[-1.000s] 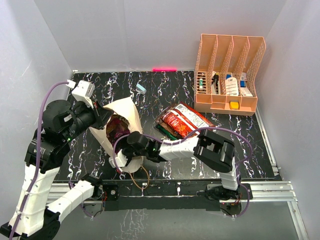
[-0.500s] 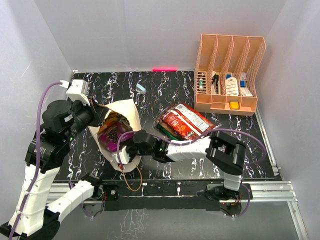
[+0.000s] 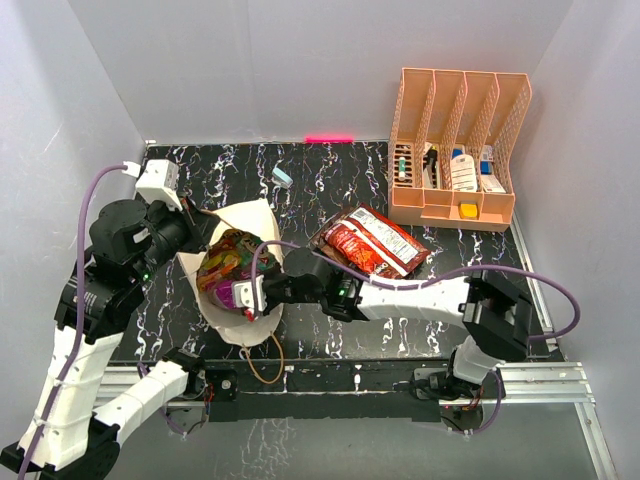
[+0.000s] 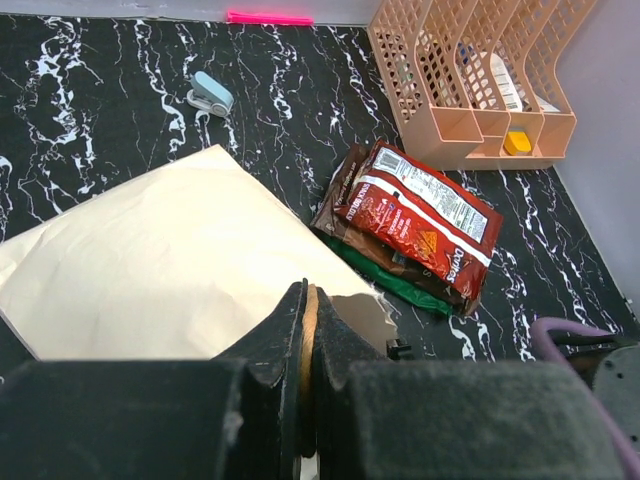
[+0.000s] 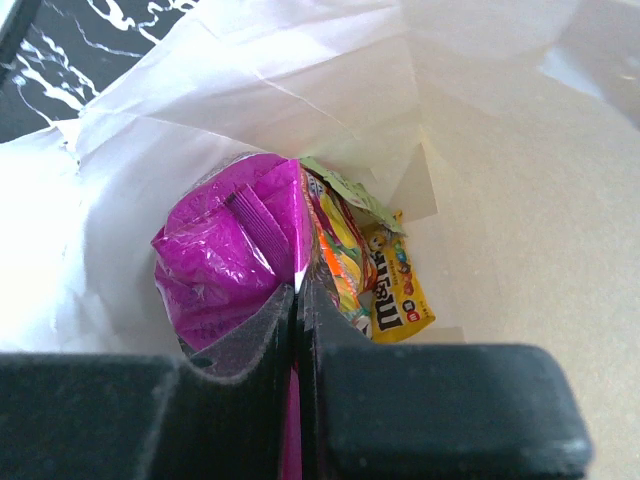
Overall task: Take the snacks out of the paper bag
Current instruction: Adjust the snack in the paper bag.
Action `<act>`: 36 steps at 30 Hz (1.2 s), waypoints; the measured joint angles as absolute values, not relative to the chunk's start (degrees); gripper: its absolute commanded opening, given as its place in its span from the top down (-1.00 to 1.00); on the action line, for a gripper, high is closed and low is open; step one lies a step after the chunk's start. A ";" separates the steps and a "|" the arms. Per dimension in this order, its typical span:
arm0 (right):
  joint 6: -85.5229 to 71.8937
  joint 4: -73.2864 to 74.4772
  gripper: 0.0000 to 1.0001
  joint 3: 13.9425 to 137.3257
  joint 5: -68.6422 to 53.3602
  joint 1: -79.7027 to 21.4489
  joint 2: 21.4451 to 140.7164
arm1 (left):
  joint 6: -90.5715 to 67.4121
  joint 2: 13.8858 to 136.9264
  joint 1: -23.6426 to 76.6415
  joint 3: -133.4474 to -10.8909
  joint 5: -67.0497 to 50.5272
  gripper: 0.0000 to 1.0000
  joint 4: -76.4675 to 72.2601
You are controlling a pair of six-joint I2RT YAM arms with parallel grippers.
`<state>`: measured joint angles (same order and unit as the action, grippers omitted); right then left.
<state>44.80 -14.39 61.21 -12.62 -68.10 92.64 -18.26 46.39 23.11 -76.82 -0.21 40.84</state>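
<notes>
we see a few snacks (image 3: 370, 245) lying right of the paper bag (image 3: 262, 222); the left gripper (image 4: 305, 298) pinches its handle, the right gripper (image 5: 296, 288) clamps a purple packet (image 5: 215, 260) inside, others remain.

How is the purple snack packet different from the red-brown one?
The purple packet sits inside the paper bag; the red-brown packet lies outside, topping a stack of packets on the table. The right hand pinches the purple packet; nothing touches the red-brown packet. The purple packet looks crumpled, the red-brown packet flat. Both are shiny snack packets.
</notes>
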 measured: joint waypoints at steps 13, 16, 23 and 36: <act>25.15 -5.63 0.85 64.99 -13.54 -68.12 85.89 | -20.08 47.70 23.11 -76.71 -0.60 1.00 40.34; 24.64 -5.65 0.85 65.98 -11.99 -68.12 85.73 | -20.73 48.42 23.11 -76.64 -1.54 1.00 40.16; 34.06 -5.28 0.85 65.84 -11.90 -68.79 87.07 | -21.80 48.99 23.11 -76.34 -2.72 1.00 39.83; 44.49 -5.17 0.03 58.22 -8.36 -75.42 93.06 | -22.13 47.13 23.11 -73.82 -8.27 1.00 39.07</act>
